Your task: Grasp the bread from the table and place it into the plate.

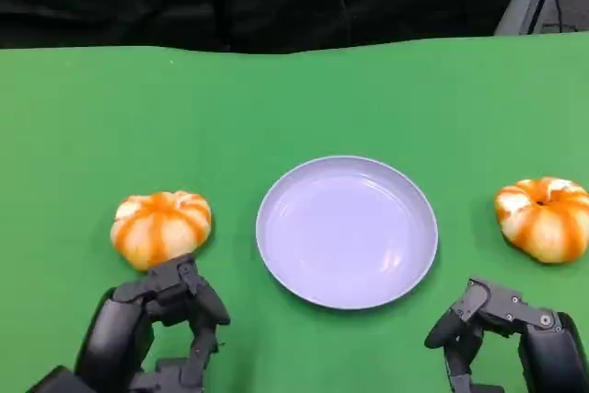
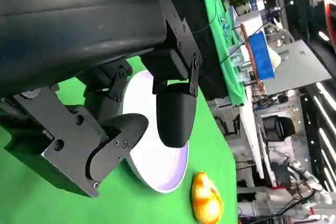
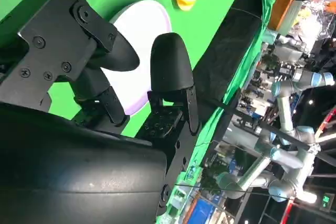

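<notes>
two round orange-and-cream striped bread buns sit on the green cloth-covered table [image 1: 276, 108], one on each side of the shallow pale lilac round plate [image 1: 347, 230]. the left bun [image 1: 161, 227] lies just beyond the left hand [image 1: 152, 333], near it but, as far as i can tell from the head view, not touching. the right bun [image 1: 545, 218] sits further out toward the table's right edge, apart from the right hand [image 1: 511, 338].

both black hands hold nothing. the left hand's fingers [image 2: 173, 111] are loosely curled with a gap between them, and the right hand's fingers [image 3: 168, 69] look much the same, parted and empty. the plate has nothing in it, so the task seems to be at its very start, with the reach not yet made.

judging from where things lie, the left bun is the handier one (it is almost under the fingertips already). to do the grasp well, the hand would want to spread wider than the bun before coming down, close around its sides rather than press on its domed top, and squeeze gently, since a soft round thing like this could squash or roll away. the carry to the plate is short, and the bun needs to clear the rim before release.
</notes>
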Action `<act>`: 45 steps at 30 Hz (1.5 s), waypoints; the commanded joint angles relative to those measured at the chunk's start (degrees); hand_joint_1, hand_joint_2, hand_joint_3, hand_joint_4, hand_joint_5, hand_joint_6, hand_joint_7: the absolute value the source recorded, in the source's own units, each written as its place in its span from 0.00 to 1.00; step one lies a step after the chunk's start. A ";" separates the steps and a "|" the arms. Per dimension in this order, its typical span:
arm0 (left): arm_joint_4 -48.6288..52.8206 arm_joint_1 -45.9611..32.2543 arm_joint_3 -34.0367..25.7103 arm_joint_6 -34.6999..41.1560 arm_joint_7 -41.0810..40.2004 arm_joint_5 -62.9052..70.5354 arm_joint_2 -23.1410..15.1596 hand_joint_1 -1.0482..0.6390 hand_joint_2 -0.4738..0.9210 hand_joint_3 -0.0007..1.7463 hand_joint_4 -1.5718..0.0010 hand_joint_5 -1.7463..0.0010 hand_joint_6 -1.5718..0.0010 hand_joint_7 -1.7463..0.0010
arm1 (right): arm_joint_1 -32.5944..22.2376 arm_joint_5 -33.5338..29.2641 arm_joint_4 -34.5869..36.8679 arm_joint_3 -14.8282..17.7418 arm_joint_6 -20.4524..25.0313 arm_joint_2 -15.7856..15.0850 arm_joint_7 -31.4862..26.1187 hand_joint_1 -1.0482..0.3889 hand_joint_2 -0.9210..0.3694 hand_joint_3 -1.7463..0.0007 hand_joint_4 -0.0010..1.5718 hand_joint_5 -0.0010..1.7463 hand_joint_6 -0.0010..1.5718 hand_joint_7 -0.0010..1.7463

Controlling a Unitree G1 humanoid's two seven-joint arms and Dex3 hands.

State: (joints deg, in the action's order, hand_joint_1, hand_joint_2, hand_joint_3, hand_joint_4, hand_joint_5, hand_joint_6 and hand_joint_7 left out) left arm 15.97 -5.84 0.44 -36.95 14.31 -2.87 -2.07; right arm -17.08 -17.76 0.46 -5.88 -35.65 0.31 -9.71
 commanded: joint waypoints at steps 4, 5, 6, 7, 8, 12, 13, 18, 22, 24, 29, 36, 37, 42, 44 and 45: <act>0.26 2.25 -0.67 1.34 -1.23 2.99 -3.09 0.56 0.93 0.25 0.62 0.49 0.52 0.82 | 0.24 -0.18 -0.26 0.10 0.60 0.47 -1.22 0.73 0.56 0.15 0.62 0.96 0.57 0.75; 0.27 2.27 -0.64 1.35 -1.32 3.05 -3.12 0.56 0.93 0.24 0.62 0.49 0.52 0.83 | 0.24 -0.19 -0.26 0.07 0.62 0.45 -1.27 0.73 0.56 0.14 0.62 0.96 0.57 0.75; -0.72 3.91 -0.21 3.44 -2.28 8.59 -5.90 0.56 0.94 0.23 0.62 0.50 0.51 0.84 | 0.34 -0.26 -0.11 -0.06 0.54 0.33 -1.21 0.73 0.56 0.14 0.62 0.96 0.57 0.75; -1.73 5.49 0.14 5.41 -3.10 13.62 -8.36 0.46 0.97 0.17 0.72 0.56 0.60 0.90 | 0.44 -0.14 0.04 -0.15 0.41 0.24 -1.09 0.74 0.55 0.15 0.61 0.96 0.57 0.75; -2.54 6.56 0.41 6.94 -3.79 17.25 -10.02 0.38 0.99 0.12 0.80 0.61 0.67 0.94 | 0.51 -0.04 0.15 -0.22 0.31 0.17 -1.01 0.74 0.53 0.16 0.61 0.96 0.57 0.75; -3.19 10.47 1.27 10.96 -6.22 23.87 -13.01 0.32 1.00 0.08 0.88 0.66 0.73 0.98 | 0.69 -0.32 0.02 -0.23 0.69 0.11 -1.17 0.76 0.53 0.16 0.61 0.97 0.56 0.75; -3.09 11.71 1.71 12.09 -7.96 26.69 -13.75 0.32 1.00 0.07 0.89 0.66 0.74 0.98 | 0.69 -0.06 0.09 -0.28 0.69 0.14 -1.07 0.76 0.53 0.16 0.61 0.97 0.56 0.75; -2.18 15.83 3.83 16.01 -13.45 34.55 -15.64 0.29 1.00 0.03 0.90 0.70 0.74 0.99 | 0.76 0.19 -0.03 -0.35 0.85 0.05 -0.94 0.76 0.54 0.16 0.61 0.97 0.56 0.75; 0.21 20.55 7.94 21.33 -18.09 44.39 -17.40 0.29 0.99 0.02 0.92 0.71 0.81 1.00 | 0.67 0.20 -0.19 -0.36 1.10 -0.04 -0.87 0.76 0.54 0.15 0.62 0.97 0.56 0.75; 2.52 23.15 10.29 24.91 -19.40 48.25 -17.39 0.29 1.00 0.02 0.94 0.72 0.83 1.00 | 0.66 -0.06 -0.19 -0.39 1.15 -0.09 -0.95 0.76 0.55 0.15 0.62 0.97 0.56 0.75; 9.58 28.85 15.87 31.79 -22.20 54.02 -16.49 0.27 1.00 0.01 0.95 0.71 0.82 0.99 | 0.39 -0.07 -0.45 -0.54 1.58 -0.02 -0.88 0.75 0.55 0.14 0.62 0.97 0.57 0.75; 19.01 35.91 21.20 38.42 -19.67 55.47 -14.29 0.26 1.00 0.02 0.98 0.72 0.84 1.00 | 0.14 -0.37 -0.66 -0.67 1.28 -0.19 -1.11 0.75 0.55 0.13 0.63 0.97 0.56 0.75; 20.40 36.91 22.01 39.24 -19.50 55.43 -14.01 0.26 1.00 0.02 0.99 0.72 0.84 1.00 | 0.10 -0.40 -0.71 -0.70 1.25 -0.23 -1.15 0.75 0.55 0.13 0.63 0.97 0.56 0.75; 29.67 41.89 24.95 39.81 -19.72 53.58 -12.75 0.26 1.00 0.02 0.99 0.73 0.84 1.00 | 0.05 -0.42 -0.73 -0.95 1.28 -0.08 -1.37 0.74 0.55 0.14 0.63 0.98 0.56 0.75; 30.61 42.43 25.53 39.70 -20.19 53.00 -12.77 0.26 1.00 0.02 0.99 0.73 0.84 1.00 | 0.04 -0.42 -0.73 -0.97 1.29 -0.10 -1.41 0.74 0.55 0.14 0.63 0.98 0.56 0.75; 30.91 42.59 25.73 39.66 -20.34 52.80 -12.78 0.26 1.00 0.02 0.99 0.73 0.84 1.00 | 0.04 -0.42 -0.73 -0.98 1.29 -0.10 -1.41 0.74 0.55 0.14 0.63 0.98 0.56 0.75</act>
State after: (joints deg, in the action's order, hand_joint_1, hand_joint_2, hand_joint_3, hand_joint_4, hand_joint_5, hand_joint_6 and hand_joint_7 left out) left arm 45.42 36.03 25.61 2.50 -5.28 50.87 -14.04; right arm -16.75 -18.49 0.37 -7.18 -34.11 0.56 -10.74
